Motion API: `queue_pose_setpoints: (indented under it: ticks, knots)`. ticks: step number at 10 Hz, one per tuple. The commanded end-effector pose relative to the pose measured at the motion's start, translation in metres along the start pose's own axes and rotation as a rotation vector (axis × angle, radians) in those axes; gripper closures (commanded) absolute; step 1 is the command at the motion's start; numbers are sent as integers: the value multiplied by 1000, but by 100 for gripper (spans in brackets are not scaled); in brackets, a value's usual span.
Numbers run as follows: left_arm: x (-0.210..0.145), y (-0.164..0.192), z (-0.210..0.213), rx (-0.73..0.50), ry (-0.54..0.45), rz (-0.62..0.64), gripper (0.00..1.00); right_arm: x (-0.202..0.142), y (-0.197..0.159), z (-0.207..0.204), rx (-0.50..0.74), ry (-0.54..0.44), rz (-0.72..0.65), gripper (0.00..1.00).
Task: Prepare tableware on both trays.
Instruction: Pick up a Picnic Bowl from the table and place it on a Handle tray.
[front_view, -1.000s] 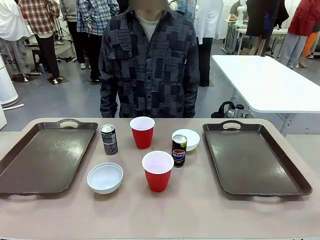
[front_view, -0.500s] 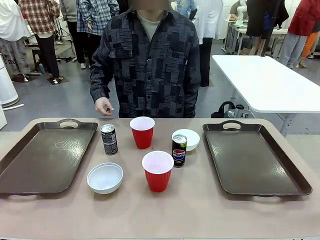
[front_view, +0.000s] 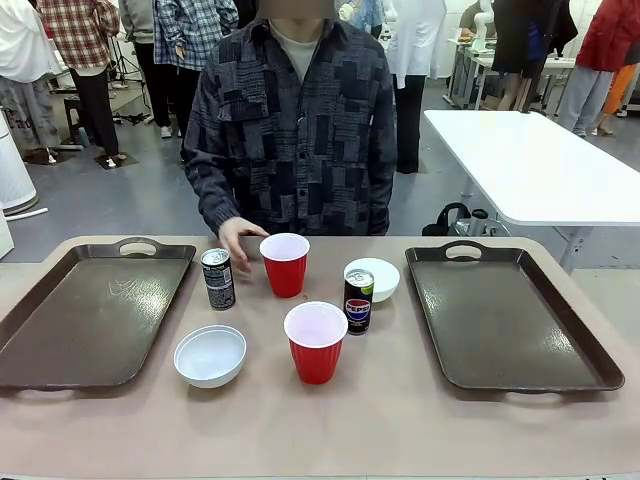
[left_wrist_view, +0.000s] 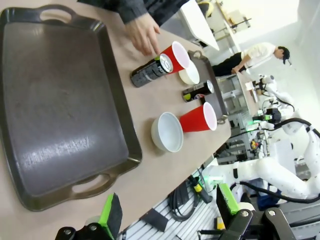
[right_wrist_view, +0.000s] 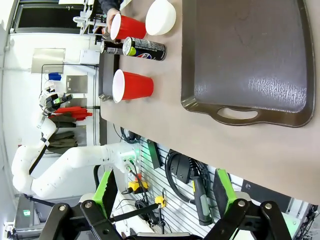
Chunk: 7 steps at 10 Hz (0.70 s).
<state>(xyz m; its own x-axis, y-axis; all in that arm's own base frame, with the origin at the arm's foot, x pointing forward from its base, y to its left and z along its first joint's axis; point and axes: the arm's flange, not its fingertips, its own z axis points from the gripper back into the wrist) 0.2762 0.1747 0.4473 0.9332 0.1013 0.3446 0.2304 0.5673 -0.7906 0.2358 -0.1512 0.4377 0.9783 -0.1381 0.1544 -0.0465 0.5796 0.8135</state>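
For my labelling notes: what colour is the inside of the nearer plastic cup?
White inside, red outside; the nearer cup shows it best in the front view.

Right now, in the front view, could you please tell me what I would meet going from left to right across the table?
left tray → dark can → far red cup → Pepsi can → right tray
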Motion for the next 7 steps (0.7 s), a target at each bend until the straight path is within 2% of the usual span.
queue_pose_setpoints:
  ticks: [1, 3, 6, 7]
  knots:
    - [0, 1, 0, -9, -13, 4, 0, 3, 13, -4, -65, -39, -28, 0]
    - [0, 1, 0, -9, -13, 4, 0, 34, 59, -13, -125, -17, -93, 0]
    - [0, 1, 0, -9, -13, 4, 0, 83, 142, -69, -392, 36, -133, 0]
    - [0, 1, 0, -9, -13, 4, 0, 106, 168, -95, -482, 19, -152, 0]
